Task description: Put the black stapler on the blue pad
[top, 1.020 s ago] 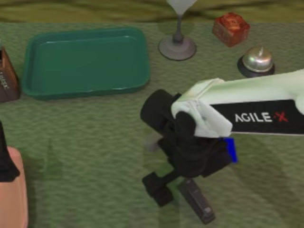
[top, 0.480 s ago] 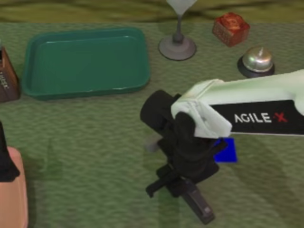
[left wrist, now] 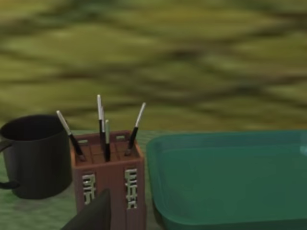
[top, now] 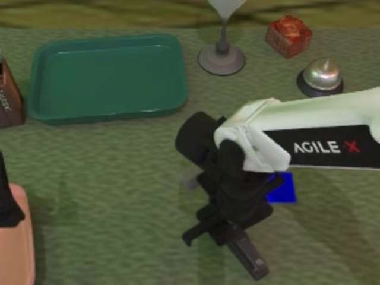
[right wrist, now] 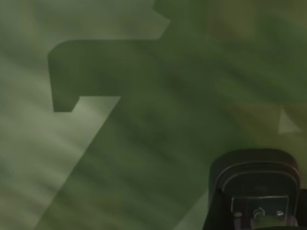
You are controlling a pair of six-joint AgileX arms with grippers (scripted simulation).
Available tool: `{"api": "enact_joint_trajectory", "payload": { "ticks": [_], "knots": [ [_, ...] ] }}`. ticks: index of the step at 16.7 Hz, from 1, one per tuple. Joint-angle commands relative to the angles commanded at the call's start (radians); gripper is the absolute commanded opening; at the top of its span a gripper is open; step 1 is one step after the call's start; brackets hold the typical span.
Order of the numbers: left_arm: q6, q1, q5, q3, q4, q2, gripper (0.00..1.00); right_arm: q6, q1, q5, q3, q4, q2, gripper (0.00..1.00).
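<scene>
The black stapler (top: 249,258) lies on the green cloth near the front edge, pointing away at a slant. My right gripper (top: 217,228) is low over the cloth, closed on the stapler's far end; one finger (top: 195,231) sticks out to the left. In the right wrist view the stapler's end (right wrist: 254,191) is close by, off to one side, and lies between the fingers. The blue pad (top: 282,189) shows partly from under the right wrist, just behind the stapler. My left gripper (top: 6,202) is parked at the left edge; one finger (left wrist: 96,213) shows.
A green tray (top: 35,89) lies at the back left, with a brown pen holder (top: 9,101) and a black mug (left wrist: 36,153) beside it. A grey goblet (top: 221,56), a red box (top: 288,35) and a silver bell (top: 322,76) stand at the back right.
My right gripper has closed on the stapler's far end, uncovering more of the blue pad. The stapler and the left arm have not moved.
</scene>
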Motion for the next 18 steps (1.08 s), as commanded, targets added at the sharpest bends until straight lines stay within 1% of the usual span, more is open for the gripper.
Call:
{"api": "enact_joint_trajectory", "payload": {
  "ticks": [5,7,12,14,18],
  "knots": [
    [0.000,0.000,0.000,0.000,0.000,0.000,1.00,-0.001,0.001,0.001,0.016,-0.017,-0.011,0.00],
    [0.000,0.000,0.000,0.000,0.000,0.000,1.00,-0.001,0.004,0.002,0.059,-0.075,-0.031,0.00],
    [0.000,0.000,0.000,0.000,0.000,0.000,1.00,-0.002,0.007,0.001,0.194,-0.313,-0.108,0.00],
    [0.000,0.000,0.000,0.000,0.000,0.000,1.00,-0.003,0.006,0.000,0.225,-0.355,-0.134,0.00],
    [0.000,0.000,0.000,0.000,0.000,0.000,1.00,-0.002,0.002,0.000,0.227,-0.357,-0.134,0.00]
  ]
}}
